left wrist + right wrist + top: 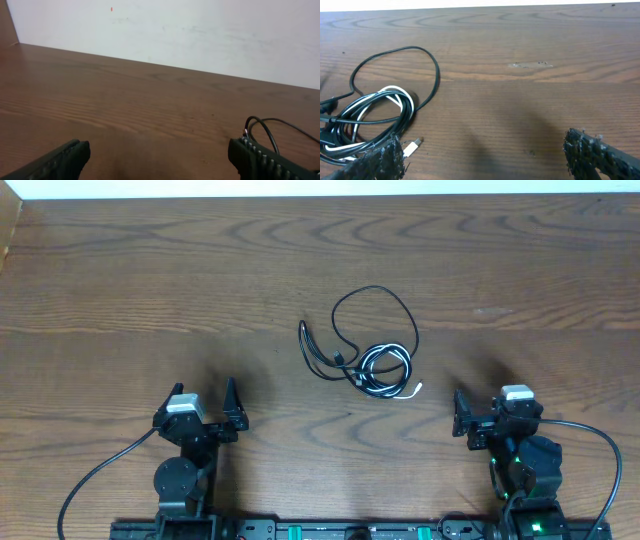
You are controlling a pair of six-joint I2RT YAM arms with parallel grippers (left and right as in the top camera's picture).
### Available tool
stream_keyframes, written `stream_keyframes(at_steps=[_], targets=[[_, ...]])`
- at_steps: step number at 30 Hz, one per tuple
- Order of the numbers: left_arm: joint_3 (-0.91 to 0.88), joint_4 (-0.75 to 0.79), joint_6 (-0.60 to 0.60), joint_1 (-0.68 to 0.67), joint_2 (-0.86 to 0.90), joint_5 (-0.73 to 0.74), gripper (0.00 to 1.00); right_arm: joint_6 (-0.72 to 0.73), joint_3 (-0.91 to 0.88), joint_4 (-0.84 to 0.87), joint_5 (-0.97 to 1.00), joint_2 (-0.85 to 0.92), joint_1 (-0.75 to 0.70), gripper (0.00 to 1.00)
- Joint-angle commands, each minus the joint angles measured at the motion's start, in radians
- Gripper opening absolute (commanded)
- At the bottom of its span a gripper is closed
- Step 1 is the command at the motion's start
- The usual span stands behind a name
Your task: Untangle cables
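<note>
Left gripper (pixel 205 398) stands spread wide at the near left of the table (pixel 100 300), holding nothing; its wrist view shows only bare wood between its two fingers (pixel 60 160). The right gripper (pixel 490 408), at the near right, is spread just as wide and grips nothing, with wood grain showing between its jaws.

Between the two arms and a little farther out lie the cables (pixel 372 368), in one tangled heap near the middle of the table. They are well apart from both grippers, though closer to the right one. The white cable (pixel 390 90) is coiled with black strands at the heap's near right, and its white plug (pixel 412 146) points toward the right gripper. A narrow black loop (pixel 303 340) sits on the heap's left, its long axis running near to far. A wide black loop (pixel 375 288) arches off the far side.

Beyond it, open wood runs to the table's far edge, where a white wall (pixel 175 35) rises.
</note>
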Motion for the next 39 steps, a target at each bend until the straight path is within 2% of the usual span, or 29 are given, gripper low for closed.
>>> stream_keyframes(at_steps=[1,25,31,39], targets=[[-0.009,-0.049,0.017,-0.003,-0.005,-0.042,0.94,-0.015,-0.001,-0.005,0.011,0.001,-0.003,0.99],[0.036,-0.074,0.017,-0.003,0.022,-0.042,0.94,-0.015,-0.001,-0.005,0.012,0.001,-0.003,0.99],[0.198,-0.219,0.010,-0.003,0.145,-0.041,0.94,-0.015,-0.001,-0.005,0.012,0.001,-0.003,0.99],[0.370,-0.269,-0.034,-0.003,0.361,0.048,0.94,-0.015,-0.001,-0.005,0.011,0.001,-0.003,0.99]])
